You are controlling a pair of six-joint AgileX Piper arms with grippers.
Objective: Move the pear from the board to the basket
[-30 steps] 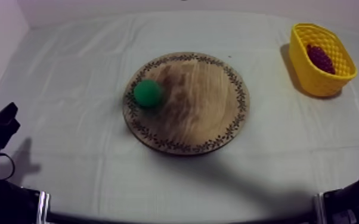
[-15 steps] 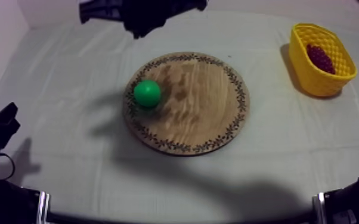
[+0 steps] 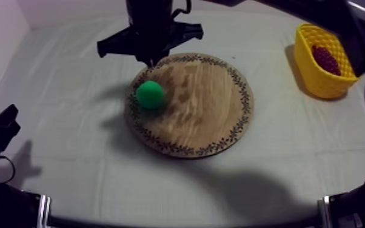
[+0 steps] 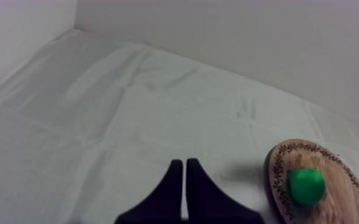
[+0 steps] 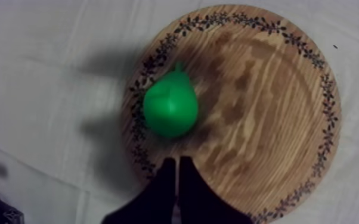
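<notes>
Pear (image 3: 150,94), a green rounded toy fruit, lying on the left part of the board just inside the patterned rim, well apart from the basket; step in hand judged to be the approach for the grasp. Beneath everything, grey-white cloth-covered table (image 3: 70,151); at its middle, round wooden board with patterned rim (image 3: 203,115); at the far right, yellow plastic basket (image 3: 309,70), already holding a dark red bunch of grapes (image 3: 325,59). Right black two-fingered gripper (image 5: 176,161) hovering over the board just beside the pear, fingers pressed together into a narrow wedge, grasping nothing; left black gripper (image 4: 185,164) likewise clenched on nothing, low over bare cloth at the left side. To do it well: spread the right fingers wide before descending; centre over the broad belly rather than the thin stem end; come straight down; close gently, guarding against rolling or squirting out; lift clear of the rim before swinging toward the basket.
</notes>
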